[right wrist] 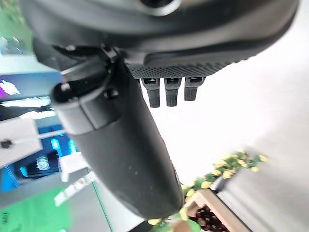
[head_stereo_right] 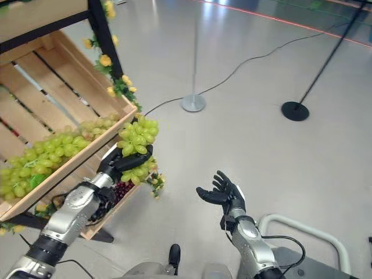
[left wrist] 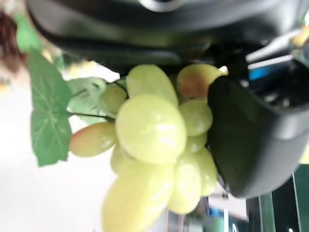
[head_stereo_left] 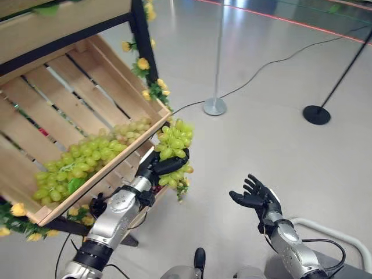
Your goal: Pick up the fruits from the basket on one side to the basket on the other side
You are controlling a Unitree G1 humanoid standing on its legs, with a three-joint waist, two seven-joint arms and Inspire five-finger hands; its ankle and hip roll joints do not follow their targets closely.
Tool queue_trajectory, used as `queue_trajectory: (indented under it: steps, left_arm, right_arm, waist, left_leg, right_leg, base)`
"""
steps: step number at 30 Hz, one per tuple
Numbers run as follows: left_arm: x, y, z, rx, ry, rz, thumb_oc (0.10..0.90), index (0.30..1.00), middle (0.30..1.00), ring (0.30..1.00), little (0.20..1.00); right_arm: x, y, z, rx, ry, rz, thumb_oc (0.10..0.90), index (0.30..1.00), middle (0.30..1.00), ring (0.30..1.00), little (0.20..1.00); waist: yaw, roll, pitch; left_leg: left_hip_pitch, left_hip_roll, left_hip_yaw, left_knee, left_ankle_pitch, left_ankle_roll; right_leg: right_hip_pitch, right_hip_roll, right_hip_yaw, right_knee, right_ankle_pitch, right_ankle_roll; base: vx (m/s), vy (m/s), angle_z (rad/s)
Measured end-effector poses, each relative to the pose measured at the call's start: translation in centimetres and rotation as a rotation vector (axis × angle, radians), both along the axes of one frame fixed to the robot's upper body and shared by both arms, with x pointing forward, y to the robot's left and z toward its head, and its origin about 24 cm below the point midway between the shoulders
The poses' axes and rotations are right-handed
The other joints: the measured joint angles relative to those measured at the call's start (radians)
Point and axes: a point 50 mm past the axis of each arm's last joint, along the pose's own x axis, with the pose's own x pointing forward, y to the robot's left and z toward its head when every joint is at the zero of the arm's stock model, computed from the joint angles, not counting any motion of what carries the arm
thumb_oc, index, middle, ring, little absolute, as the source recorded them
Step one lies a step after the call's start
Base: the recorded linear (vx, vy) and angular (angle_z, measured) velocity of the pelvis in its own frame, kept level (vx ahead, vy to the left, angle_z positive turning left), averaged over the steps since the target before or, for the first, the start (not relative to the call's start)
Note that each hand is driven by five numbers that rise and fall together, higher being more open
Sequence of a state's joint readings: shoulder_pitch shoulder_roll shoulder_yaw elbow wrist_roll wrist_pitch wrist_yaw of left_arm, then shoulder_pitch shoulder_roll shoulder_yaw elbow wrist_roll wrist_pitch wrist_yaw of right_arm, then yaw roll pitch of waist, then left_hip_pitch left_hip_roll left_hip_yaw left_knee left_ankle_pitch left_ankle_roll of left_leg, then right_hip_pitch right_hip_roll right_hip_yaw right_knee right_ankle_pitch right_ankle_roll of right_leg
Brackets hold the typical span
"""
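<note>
Left hand [head_stereo_left: 158, 165]: curling round a grape bunch [head_stereo_left: 174, 145], holding it just outside the crate's [head_stereo_left: 87, 99] lower corner.
Crate: tilting, more grapes [head_stereo_left: 81, 160] lying inside.
Right hand [head_stereo_left: 256, 197]: hovering over the floor [head_stereo_left: 273, 139], palm facing inward, fingers spreading, gripping nothing.

We see a brightly and evenly lit scene, with pale glare spreading over the smooth grey floor [head_stereo_left: 279, 145] at the far side and only soft, faint shadows under the stand bases [head_stereo_left: 317, 114]. In the left wrist view the green grapes [left wrist: 154, 150] sit fairly sharp with small highlights on their skins, while the leaf beside them and the whitish background are blurred. In the right wrist view the background is washed out and out of focus, and the dark right hand [right wrist: 130, 145] looms soft-edged.
</note>
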State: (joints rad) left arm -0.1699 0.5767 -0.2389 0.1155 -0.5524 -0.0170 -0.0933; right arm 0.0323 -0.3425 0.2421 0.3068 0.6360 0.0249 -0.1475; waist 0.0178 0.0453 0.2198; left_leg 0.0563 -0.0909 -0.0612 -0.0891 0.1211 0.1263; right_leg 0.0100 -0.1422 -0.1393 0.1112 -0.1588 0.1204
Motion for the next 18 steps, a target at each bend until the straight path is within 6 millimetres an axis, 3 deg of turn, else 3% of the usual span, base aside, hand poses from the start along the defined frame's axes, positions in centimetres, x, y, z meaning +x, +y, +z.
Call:
queue_trajectory:
  steps: [1, 3, 5, 8, 18]
  left_arm:
    - [0.0, 0.1, 0.1, -0.001, -0.002, 0.006, 0.4, 0.3, 0.3, 0.3, 0.3]
    - [0.0, 0.2, 0.2, 0.007, -0.011, 0.01, 0.4, 0.3, 0.3, 0.3, 0.3]
    - [-0.1, 0.2, 0.2, 0.007, -0.01, 0.013, 0.4, 0.3, 0.3, 0.3, 0.3]
    - [-0.1, 0.9, 0.8, 0.035, -0.02, 0.005, 0.4, 0.3, 0.3, 0.3, 0.3]
    - [-0.2, 0.9, 1.7, -0.035, -0.004, -0.006, 0.4, 0.3, 0.3, 0.3, 0.3]
  right_arm:
    - [0.0, 0.1, -0.2, 0.003, 0.007, -0.002, 0.8, 0.9, 0.9, 0.9, 0.9]
    - [0.0, 0.5, -0.4, 0.02, 0.011, -0.004, 0.8, 0.9, 0.9, 0.9, 0.9]
    - [0.3, 0.8, -0.3, 0.027, 0.008, -0.003, 0.8, 0.9, 0.9, 0.9, 0.9]
    - [0.9, 0.9, -0.1, 0.031, -0.002, -0.006, 0.8, 0.9, 0.9, 0.9, 0.9]
    - [1.1, 0.2, -0.6, 0.026, 0.021, -0.048, 0.8, 0.9, 0.9, 0.9, 0.9]
  waist:
    - [0.004, -0.007, -0.003]
    - [0.003, -0.045, -0.01]
    - [0.018, -0.062, -0.013]
    - [0.025, -0.063, -0.014]
    - [0.032, -0.063, -0.014]
  left_leg:
    - [0.002, 0.0, -0.001, 0.0, -0.005, 0.004]
    - [0.008, 0.0, 0.016, -0.003, -0.02, -0.014]
    - [0.014, 0.006, 0.022, 0.0, -0.026, -0.036]
    - [0.023, 0.036, 0.012, 0.0, -0.034, -0.059]
    - [0.018, 0.051, -0.007, -0.007, -0.038, -0.081]
  right_leg:
    - [0.003, 0.001, 0.001, -0.039, 0.024, 0.001]
    - [0.058, 0.002, -0.008, -0.16, 0.152, 0.008]
    - [0.083, 0.007, -0.012, -0.193, 0.205, 0.019]
    - [0.103, 0.036, -0.037, -0.201, 0.196, -0.006]
    - [0.108, 0.054, -0.058, -0.201, 0.185, -0.021]
  base:
    - [0.02, -0.147, 0.51]
    - [0.03, -0.1, 0.65]
    - [0.03, -0.056, 0.3]
    - [0.02, -0.017, 0.12]
    - [0.0, -0.003, 0.05]
